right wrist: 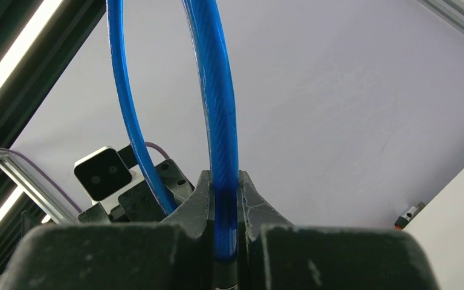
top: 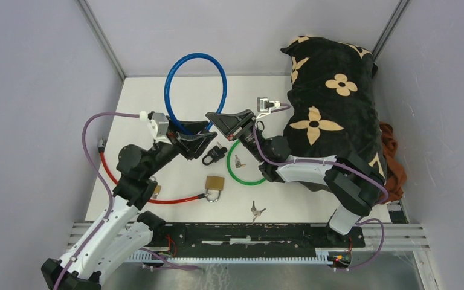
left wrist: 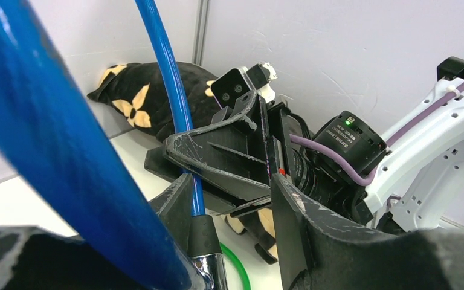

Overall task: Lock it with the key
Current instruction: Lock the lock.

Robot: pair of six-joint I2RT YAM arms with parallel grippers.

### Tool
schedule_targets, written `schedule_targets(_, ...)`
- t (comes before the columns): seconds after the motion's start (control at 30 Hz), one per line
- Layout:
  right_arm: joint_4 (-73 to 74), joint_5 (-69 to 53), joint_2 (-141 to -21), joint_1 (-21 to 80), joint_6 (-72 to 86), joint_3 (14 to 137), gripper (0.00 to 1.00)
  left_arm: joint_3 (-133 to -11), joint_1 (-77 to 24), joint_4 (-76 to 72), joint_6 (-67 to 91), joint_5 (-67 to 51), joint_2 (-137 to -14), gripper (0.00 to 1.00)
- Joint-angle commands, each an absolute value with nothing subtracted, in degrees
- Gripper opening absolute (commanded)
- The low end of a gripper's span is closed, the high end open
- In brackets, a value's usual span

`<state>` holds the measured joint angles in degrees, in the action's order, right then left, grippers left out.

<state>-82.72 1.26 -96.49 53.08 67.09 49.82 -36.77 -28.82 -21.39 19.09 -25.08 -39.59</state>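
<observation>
A blue cable (top: 176, 72) stands up as a loop over the middle of the table. My right gripper (right wrist: 223, 181) is shut on one strand of the blue cable (right wrist: 217, 90) just above its black collar. My left gripper (left wrist: 229, 181) faces it, open, with the cable's black-and-chrome end (left wrist: 202, 241) resting against its left finger only. On the table below lie a small black lock (top: 215, 153) and a key (top: 238, 161) inside a green cable ring (top: 246, 179). A bunch of keys (top: 255, 211) lies nearer the front edge.
A brass padlock (top: 215, 185) hangs on a red cable (top: 134, 192) at the front left. A black pillow with tan flowers (top: 332, 109) fills the right side, with an orange cloth (top: 394, 158) behind it. Grey walls close in on three sides.
</observation>
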Motion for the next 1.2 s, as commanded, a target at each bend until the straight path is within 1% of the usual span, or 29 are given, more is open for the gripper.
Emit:
schedule_targets(0.0,-112.31,0.17,-95.1,53.18,66.8,53.88,0.0,-38.47,-29.27,-15.51,17.76,-31.3,-40.78,0.56)
schedule_targets(0.1,-112.27,0.17,-94.92,53.11,67.02,53.88,0.0,-38.54,-29.27,-12.63,17.02,-31.26,-40.67,0.58)
schedule_targets(0.2,-112.3,0.1,-94.27,53.14,66.8,53.36,0.0,-38.69,-29.28,-11.08,13.92,-27.21,-39.53,0.58)
schedule_targets(0.3,-112.32,-0.13,-93.4,52.99,66.3,53.09,0.0,-39.44,-29.27,-10.24,11.44,-24.4,-39.1,0.53)
schedule_targets(0.33,-112.24,-1.43,-93.19,52.99,66.23,53.15,0.0,-39.88,-29.28,-9.72,11.16,-24.53,-39.31,0.5)
schedule_targets(0.37,-112.26,-1.62,-93.04,53.0,66.23,53.26,0.0,-40.21,-29.28,-9.29,11.17,-24.83,-39.49,0.44)
schedule_targets(0.47,-112.25,-1.83,-92.55,52.85,66.18,53.09,0.0,-40.48,-29.29,-8.8,11.31,-26.38,-39.48,0.2)
schedule_targets(0.5,-112.29,-1.85,-92.28,52.82,66.11,52.97,0.0,-40.48,-29.29,-8.79,11.44,-26.85,-39.25,0.15)
schedule_targets(0.57,-112.24,-1.93,-91.88,52.82,65.92,52.82,0.0,-40.55,-29.32,-8.79,11.79,-27.95,-39.11,0.12)
schedule_targets(0.6,-112.31,-1.93,-91.8,52.82,65.89,52.87,0.0,-40.6,-29.27,-8.75,11.93,-28.36,-39.19,0.14)
schedule_targets(0.63,-112.25,-2.02,-91.73,52.82,65.8,52.91,0.0,-40.68,-29.29,-8.64,12.18,-28.53,-39.32,0.2)
schedule_targets(0.67,-112.25,-2.1,-91.65,52.82,65.69,53.08,0.0,-40.74,-29.27,-8.47,12.48,-28.63,-39.43,0.35)
schedule_targets(0.7,-112.26,-2.23,-91.65,52.82,65.58,53.41,0.0,-40.7,-29.27,-8.19,12.75,-28.65,-39.56,0.43)
schedule_targets(0.73,-112.29,-2.41,-91.59,52.82,65.49,53.88,0.0,-40.69,-29.27,-7.98,12.92,-28.65,-39.62,0.5)
schedule_targets(0.77,-112.3,-2.74,-91.58,52.82,65.45,54.25,0.0,-40.62,-29.27,-7.57,12.99,-28.43,-39.7,0.53)
schedule_targets(0.83,-112.28,-3.44,-91.37,52.8,65.22,54.92,0.0,-40.52,-29.28,-7.18,12.53,-27.36,-39.49,0.55)
schedule_targets(0.97,-112.25,-4.04,-90.71,52.74,64.51,55.19,0.0,-40.8,-29.31,-7.36,11.52,-25.96,-39.24,0.56)
schedule_targets(1.1,-112.32,-4.52,-89.99,52.49,64.43,55.37,0.0,-40.96,-29.27,-7.07,10.44,-26.64,-39.13,0.67)
schedule_targets(1.17,-112.26,-4.87,-89.3,52.17,64.27,55.24,0.0,-40.87,-29.27,-6.86,9.32,-25.08,-38.74,0.7)
